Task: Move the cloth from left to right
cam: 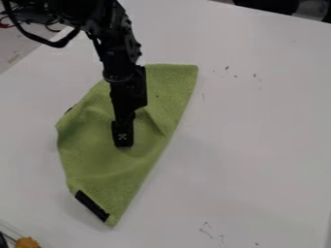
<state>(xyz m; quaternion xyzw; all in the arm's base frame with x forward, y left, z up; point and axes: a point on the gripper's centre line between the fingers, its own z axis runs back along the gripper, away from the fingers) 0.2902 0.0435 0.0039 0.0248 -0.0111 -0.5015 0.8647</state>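
Found at left on table (259, 121): cloth (103, 167), spread in one rumpled layer, with upper corner towards far edge and black strip (92, 206) at corner nearest near edge. Noted low over middle of cloth: gripper (123, 138), pointing down, with shallow creases beside tip. Cannot tell from this angle whether spread, pressed together or pinching fabric; contact likely, though hard to confirm against so dark a tool. Judged step: securing cloth for carry towards right edge of table. To do well, gather a real fold rather than skim the surface, pressing only lightly against table. Close fully, then lift a little and check for slip before travelling. Go right slowly and level, letting loose corners trail without tucking under. Lower before releasing, to avoid a heap.
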